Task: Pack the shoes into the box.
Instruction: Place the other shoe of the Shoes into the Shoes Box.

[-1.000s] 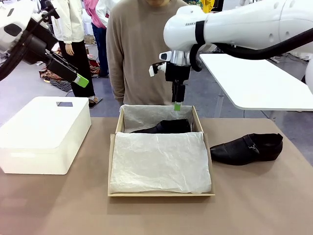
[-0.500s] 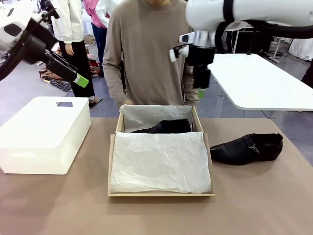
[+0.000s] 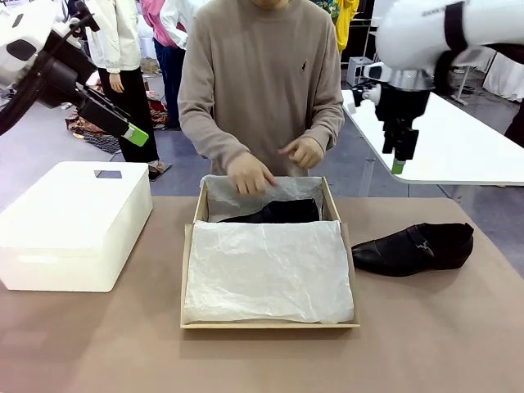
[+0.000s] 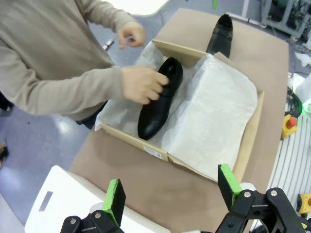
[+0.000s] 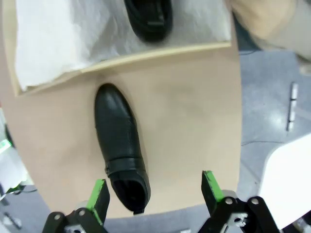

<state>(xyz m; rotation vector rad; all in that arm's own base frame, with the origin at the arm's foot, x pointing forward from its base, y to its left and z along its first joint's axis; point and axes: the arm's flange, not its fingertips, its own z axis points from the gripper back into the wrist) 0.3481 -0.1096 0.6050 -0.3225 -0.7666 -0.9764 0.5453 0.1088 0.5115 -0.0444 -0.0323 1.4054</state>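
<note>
Front camera faces across the table (image 3: pixel 426 336); both wrist cameras overlook the box (image 4: pixel 136 143).

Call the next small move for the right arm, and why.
Probably lower the open right hand toward the loose shoe on the table, right of the box. It hangs empty above that shoe, while the other shoe already lies in the box under the person's hand.

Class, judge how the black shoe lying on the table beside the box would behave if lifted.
The shoe probably keeps its shape: its upper stands unsupported. Its smooth leather may slip in a grip. Held at the heel opening, the long toe would likely tip down.
</note>
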